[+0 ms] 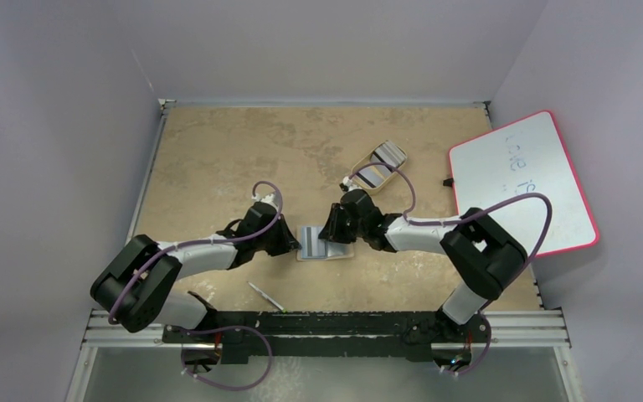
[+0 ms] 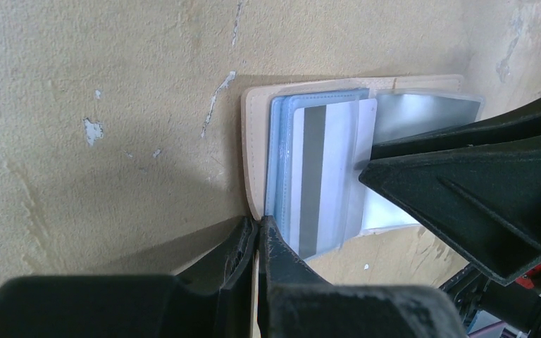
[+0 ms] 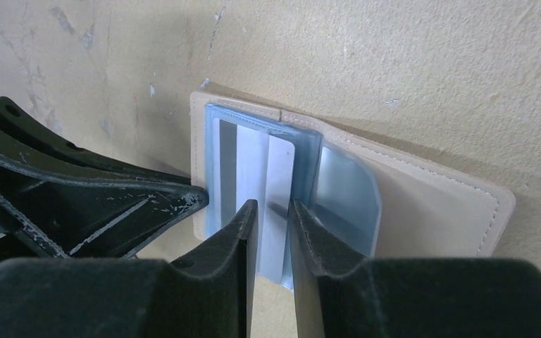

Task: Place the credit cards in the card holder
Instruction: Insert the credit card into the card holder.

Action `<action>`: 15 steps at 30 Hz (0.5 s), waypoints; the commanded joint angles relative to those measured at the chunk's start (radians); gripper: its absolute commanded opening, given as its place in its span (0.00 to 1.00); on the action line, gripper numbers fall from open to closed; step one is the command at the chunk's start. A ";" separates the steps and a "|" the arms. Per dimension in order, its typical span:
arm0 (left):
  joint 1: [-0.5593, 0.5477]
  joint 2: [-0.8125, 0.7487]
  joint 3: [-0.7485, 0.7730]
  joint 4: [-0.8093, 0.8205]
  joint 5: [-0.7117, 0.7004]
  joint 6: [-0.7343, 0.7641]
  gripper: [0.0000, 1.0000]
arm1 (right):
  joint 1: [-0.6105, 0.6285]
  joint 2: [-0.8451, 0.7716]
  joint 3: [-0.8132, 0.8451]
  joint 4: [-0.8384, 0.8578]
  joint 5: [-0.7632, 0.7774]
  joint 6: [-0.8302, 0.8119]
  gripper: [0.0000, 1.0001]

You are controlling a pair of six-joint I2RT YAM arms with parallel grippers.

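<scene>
- The card holder (image 1: 325, 244) lies open on the desk (image 1: 218, 159), between the two arms, with its blue-grey pockets facing up.
- The left gripper (image 2: 259, 229) has its jaws clenched on the tan edge of the card holder's left flap.
- A pale credit card (image 3: 253, 158) with a dark stripe sits partly inside a clear pocket, one end sticking out.
- The right gripper (image 3: 273, 208) is at that protruding end. Its jaws are slightly apart, the card's face shows in the gap, and no firm grasp is visible.
- More cards (image 1: 378, 172) rest in the beige tray (image 1: 357, 164) farther back.
- A pink-edged whiteboard (image 1: 523, 184) lies to the right.
</scene>
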 commanded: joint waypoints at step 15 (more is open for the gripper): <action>0.000 -0.022 0.092 -0.163 -0.095 0.029 0.08 | 0.015 -0.090 -0.019 -0.022 -0.037 0.012 0.27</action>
